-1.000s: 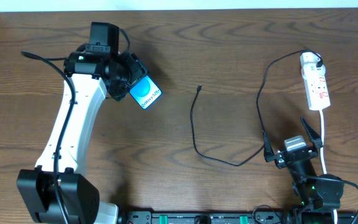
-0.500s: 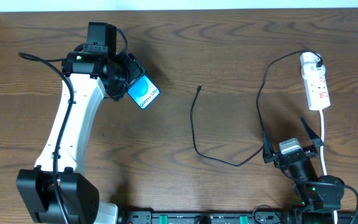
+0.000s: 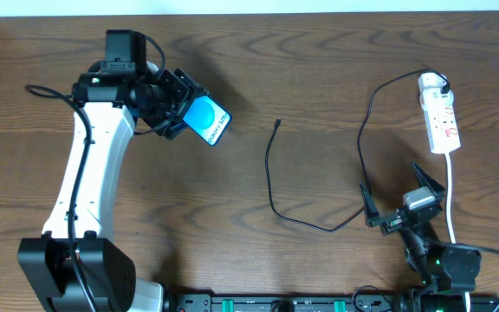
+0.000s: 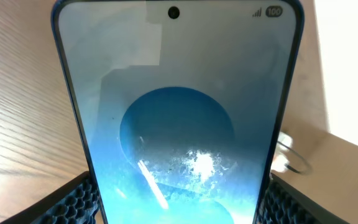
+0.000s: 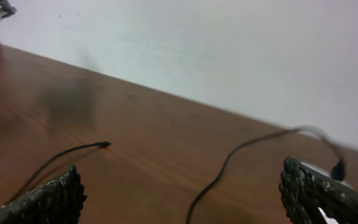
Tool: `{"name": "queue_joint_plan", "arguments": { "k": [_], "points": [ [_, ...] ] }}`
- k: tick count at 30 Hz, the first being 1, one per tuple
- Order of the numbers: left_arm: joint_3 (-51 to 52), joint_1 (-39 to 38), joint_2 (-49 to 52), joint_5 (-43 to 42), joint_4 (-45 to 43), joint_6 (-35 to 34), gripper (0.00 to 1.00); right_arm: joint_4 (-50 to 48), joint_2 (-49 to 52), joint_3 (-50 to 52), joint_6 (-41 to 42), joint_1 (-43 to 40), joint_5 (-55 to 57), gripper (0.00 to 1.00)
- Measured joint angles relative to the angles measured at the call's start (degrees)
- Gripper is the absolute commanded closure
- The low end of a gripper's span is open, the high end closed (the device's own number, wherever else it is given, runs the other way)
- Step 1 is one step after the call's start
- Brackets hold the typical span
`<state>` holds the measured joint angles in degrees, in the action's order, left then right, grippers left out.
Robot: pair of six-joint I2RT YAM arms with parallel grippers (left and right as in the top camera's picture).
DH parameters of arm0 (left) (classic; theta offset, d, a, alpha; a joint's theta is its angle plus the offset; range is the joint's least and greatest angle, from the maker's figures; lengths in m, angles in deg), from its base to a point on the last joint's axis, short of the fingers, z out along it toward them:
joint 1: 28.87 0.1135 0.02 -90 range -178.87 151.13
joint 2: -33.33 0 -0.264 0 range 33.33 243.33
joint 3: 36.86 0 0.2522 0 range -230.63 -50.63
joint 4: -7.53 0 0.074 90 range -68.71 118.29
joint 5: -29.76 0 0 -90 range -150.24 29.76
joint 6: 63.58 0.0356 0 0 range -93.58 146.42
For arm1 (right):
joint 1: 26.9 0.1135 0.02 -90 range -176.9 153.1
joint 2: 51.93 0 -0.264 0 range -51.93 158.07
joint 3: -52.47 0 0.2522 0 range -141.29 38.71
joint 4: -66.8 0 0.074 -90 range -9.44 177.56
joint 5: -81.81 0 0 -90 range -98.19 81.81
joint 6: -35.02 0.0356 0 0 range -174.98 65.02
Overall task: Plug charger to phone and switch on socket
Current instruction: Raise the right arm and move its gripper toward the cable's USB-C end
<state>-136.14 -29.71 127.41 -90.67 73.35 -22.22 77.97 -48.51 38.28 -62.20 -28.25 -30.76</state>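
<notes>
Left arm: left fingers [image 3: 178, 89] clamped on the phone [image 3: 208, 121], one on each long edge at its lower end. Left wrist view confirms: a pad on either side of the glass at the bottom of frame, screen lit blue with a round shape, camera hole at the far end. From overhead the phone sits skewed, free end aimed toward the middle of the table [image 3: 319, 69]. Whether it touches the table: no, held up clear of it

Charger [image 3: 271, 195]: loose on the table. Connector tip [image 3: 278, 121] lies bare between phone and socket, well apart from the phone and touching nothing else. Cable runs from the tip toward the near edge, curves right past the right arm, then climbs to its black plug [image 3: 441, 85], seated in the far end of the socket

Socket [image 3: 440, 113]: white strip at far right, lengthwise front to back, red marks on top; switch position not readable. Its white cord trails toward the near edge beside the right arm

Right arm: right fingers [image 3: 364, 198] spread wide apart, holding nothing, near the front edge just right of the cable's curve. Right wrist view shows cable and tip lying ahead between the two pads
</notes>
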Motion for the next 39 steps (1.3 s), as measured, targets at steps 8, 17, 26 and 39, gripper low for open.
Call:
{"name": "queue_joint_plan", "arguments": {
  "k": [8, 17, 26, 39],
  "points": [
    [0.09, 1.95, 0.00, -12.26, -0.15, -6.12, 0.36, -1.22, 11.06, -4.09, 11.39, 0.00, -0.57, 0.01],
    [0.11, 2.21, 0.00, -23.65, -1.11, -11.17, 0.36, -0.02, 35.91, -18.40, 14.91, 0.00, -5.88, 0.01],
    [0.11, 3.02, 0.00, -28.98, -1.84, -14.88, 0.41, 12.59, 58.25, -34.64, 16.83, 0.00, -12.70, 0.01],
    [0.11, 4.31, 0.00, -29.86, -1.90, -22.34, 0.41, 12.52, 66.71, -39.50, 17.79, 0.00, -21.55, 0.01]
  ]
}}
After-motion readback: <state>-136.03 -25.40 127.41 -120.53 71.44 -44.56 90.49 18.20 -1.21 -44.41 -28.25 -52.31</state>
